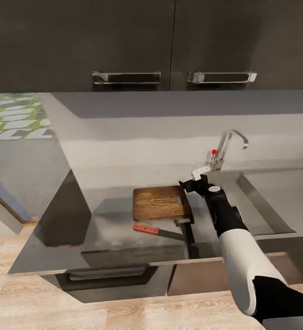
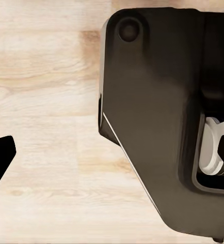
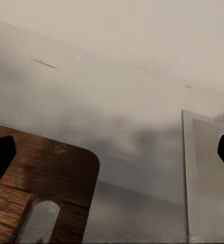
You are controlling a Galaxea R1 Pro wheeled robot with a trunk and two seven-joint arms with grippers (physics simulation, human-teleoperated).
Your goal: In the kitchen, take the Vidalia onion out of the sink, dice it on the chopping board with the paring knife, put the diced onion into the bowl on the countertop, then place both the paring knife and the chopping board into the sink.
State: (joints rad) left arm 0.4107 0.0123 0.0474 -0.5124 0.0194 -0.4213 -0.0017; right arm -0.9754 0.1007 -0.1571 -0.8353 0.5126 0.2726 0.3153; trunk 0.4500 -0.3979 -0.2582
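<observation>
While my right end effector [image 1: 191,185] hovers open past the board's [image 1: 159,202] slot end, I judge the sink [image 1: 266,201] beside it comes next; onion unseen.

The grey, reflective countertop [image 1: 110,229] carries the dark-brown wooden chopping board [image 1: 160,202], which lies flat near its middle with the handle slot at the end toward the sink [image 1: 261,201]. Just in front of the board, apart from it, the paring knife [image 1: 158,231] lies flat on the worktop, its orange-red handle pointing away from the sink and its dark blade toward it. The sink is set into the same worktop beside the board.
</observation>
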